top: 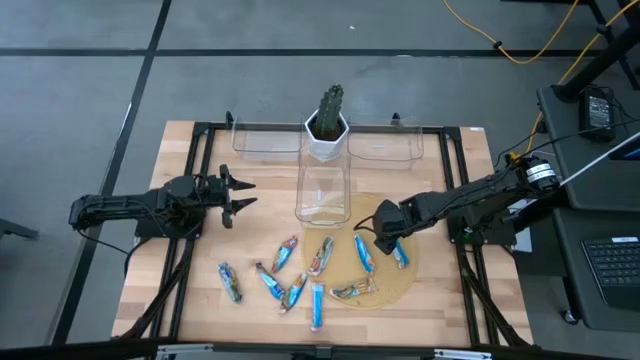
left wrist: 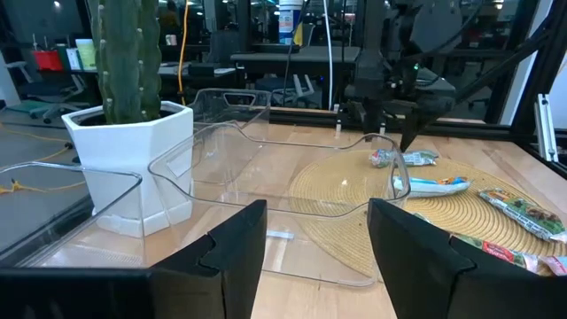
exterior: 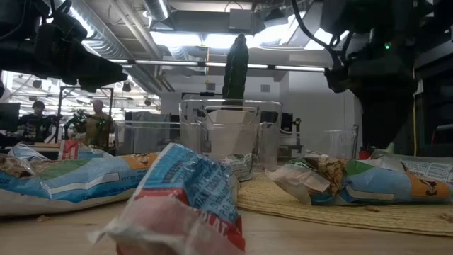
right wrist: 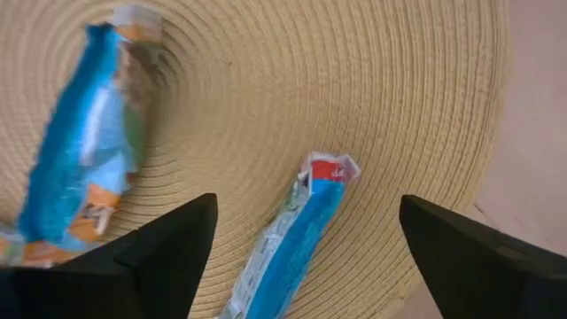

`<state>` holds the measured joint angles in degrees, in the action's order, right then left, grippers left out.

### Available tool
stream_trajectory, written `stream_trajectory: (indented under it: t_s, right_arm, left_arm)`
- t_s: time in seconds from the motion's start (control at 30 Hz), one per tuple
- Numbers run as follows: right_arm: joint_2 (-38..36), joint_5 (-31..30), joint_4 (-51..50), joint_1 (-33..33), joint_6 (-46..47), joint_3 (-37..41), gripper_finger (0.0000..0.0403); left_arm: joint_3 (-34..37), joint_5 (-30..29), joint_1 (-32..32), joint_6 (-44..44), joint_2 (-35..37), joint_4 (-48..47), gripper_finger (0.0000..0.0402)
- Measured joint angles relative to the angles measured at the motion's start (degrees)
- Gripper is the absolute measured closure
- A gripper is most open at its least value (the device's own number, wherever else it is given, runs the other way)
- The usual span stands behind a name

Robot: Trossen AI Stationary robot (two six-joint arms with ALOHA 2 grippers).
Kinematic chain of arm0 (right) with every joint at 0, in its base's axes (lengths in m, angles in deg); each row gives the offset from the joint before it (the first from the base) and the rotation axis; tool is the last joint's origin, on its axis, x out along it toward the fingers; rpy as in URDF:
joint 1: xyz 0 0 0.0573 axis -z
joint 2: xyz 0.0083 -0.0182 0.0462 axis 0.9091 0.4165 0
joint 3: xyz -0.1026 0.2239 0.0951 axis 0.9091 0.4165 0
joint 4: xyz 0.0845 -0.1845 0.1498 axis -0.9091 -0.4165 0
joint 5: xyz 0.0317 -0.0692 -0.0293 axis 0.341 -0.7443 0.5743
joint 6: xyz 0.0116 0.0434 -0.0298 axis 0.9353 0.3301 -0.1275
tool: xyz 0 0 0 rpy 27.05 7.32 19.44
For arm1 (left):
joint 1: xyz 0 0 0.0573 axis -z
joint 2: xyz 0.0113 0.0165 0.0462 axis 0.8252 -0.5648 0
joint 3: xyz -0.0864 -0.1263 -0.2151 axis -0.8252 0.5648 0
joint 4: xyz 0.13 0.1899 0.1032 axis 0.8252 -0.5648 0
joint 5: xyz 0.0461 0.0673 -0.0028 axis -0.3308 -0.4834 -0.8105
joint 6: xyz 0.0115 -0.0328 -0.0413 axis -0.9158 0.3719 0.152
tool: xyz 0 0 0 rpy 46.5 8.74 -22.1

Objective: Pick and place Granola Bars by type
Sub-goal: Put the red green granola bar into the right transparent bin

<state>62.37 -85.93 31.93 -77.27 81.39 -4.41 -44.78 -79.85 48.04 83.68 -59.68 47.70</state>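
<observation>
Several granola bars lie flat along the table's near half: blue ones [top: 270,282] [top: 317,305] and silvery-brown ones [top: 320,255] [top: 287,252] on the wood, others on a round woven mat [top: 385,290]. My right gripper [top: 392,230] hovers open over the mat. In the right wrist view [right wrist: 307,199] a blue bar with a red end [right wrist: 297,230] lies on the mat below the gap between its fingers, and a second blue bar [right wrist: 84,151] lies off to one side. My left gripper [top: 240,195] [left wrist: 314,217] waits open at the table's left, above the wood.
A clear bin [top: 322,192] stands at the table's middle, between the grippers. Two more clear bins [top: 265,137] [top: 385,145] sit at the far edge, either side of a cactus in a white pot [top: 327,130]. A black frame [top: 200,140] rims the table.
</observation>
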Motion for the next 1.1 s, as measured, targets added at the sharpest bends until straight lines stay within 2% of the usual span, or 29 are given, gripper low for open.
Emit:
stream_trajectory:
  t_s: [0.3, 0.53, 1.1]
  right_arm:
    - [0.02, -0.54, 1.66, 0.0, 2.17, 4.85, 0.0048]
    - [0.02, -0.61, 2.67, 0.0, 2.75, 5.23, 0.0056]
    - [0.02, -0.59, 5.23, 0.01, 1.04, 5.25, 0.021]
  left_arm:
    - [-0.02, 0.0, 0.0, 0.0, 0.0, 0.0, 0.021]
    - [-0.01, -0.01, -0.01, 0.0, 0.01, 0.0, 0.0212]
    - [0.0, 0.0, -0.01, 0.0, 0.01, 0.0, 0.0211]
